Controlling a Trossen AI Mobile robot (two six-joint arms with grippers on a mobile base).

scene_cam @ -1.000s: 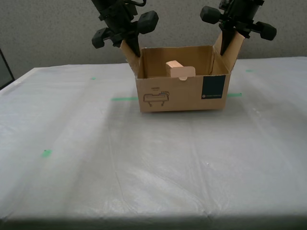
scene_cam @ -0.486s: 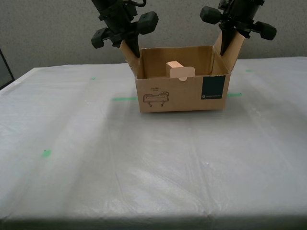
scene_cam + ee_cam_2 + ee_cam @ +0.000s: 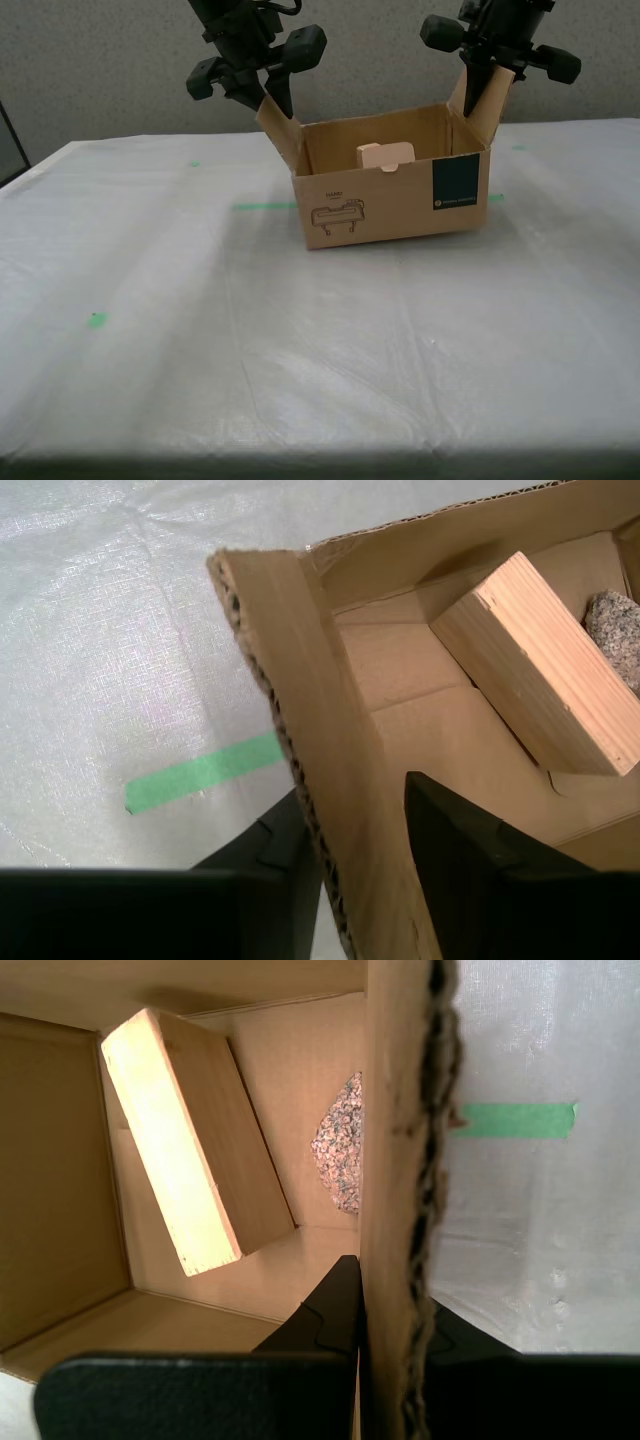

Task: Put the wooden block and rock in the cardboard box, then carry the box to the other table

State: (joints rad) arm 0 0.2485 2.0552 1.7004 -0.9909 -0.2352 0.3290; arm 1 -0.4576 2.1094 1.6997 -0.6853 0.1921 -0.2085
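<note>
The cardboard box (image 3: 380, 205) stands open on the other table (image 3: 300, 350), tipped so its side at the exterior view's right sits higher. My second gripper (image 3: 272, 98) (image 3: 350, 820) is shut on the box's flap (image 3: 300, 680) at the exterior view's left. At the exterior view's right, my first gripper (image 3: 488, 88) (image 3: 390, 1305) is shut on the opposite flap (image 3: 395, 1110). The wooden block (image 3: 385, 157) (image 3: 530, 670) (image 3: 190, 1140) leans inside the box. Beside it, close to the first gripper's flap, lies the rock (image 3: 615, 630) (image 3: 340, 1155), hidden in the exterior view.
Strips of green tape (image 3: 262, 207) (image 3: 200, 772) (image 3: 515, 1120) lie on the film on both sides of the box, and a small green mark (image 3: 96, 320) sits nearer the exterior view's left. A grey wall runs behind the table. The table's front edge is near the exterior view's bottom.
The box has tipped, its side at the exterior view's right rising, and it has shifted slightly toward that side. Both grippers barely moved.
</note>
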